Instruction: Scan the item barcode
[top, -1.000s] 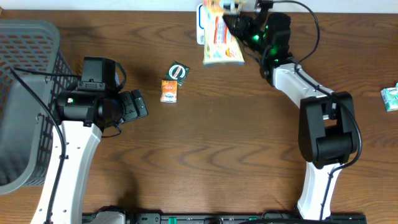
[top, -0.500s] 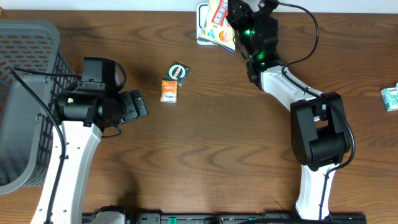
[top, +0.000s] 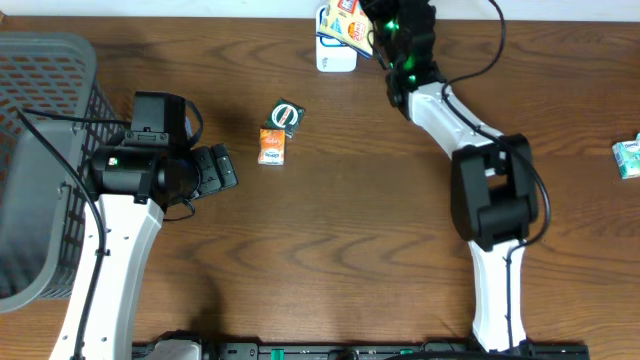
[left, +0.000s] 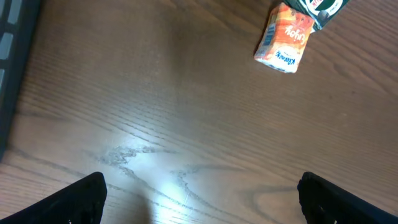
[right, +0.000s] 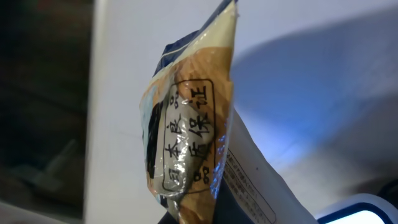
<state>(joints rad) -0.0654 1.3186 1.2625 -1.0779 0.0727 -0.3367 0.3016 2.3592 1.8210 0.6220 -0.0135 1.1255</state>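
While the right gripper (top: 370, 22) pinches the snack packet (right: 186, 140) between its fingers, the packet overlaps the white scanner (top: 337, 58); the left gripper (left: 202, 196) gapes wide, empty.

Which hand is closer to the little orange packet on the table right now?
Left. The left hand sits open beside the orange packet; the right hand is far off at the table's back edge, gripping a snack bag.

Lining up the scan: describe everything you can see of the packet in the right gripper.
The snack packet is a glossy plastic pouch, yellow-orange with dark blue patches and boxed East Asian characters down one side. The right gripper is shut on it, holding it with its printed face to the wrist camera, over the white scanner. No barcode shows.
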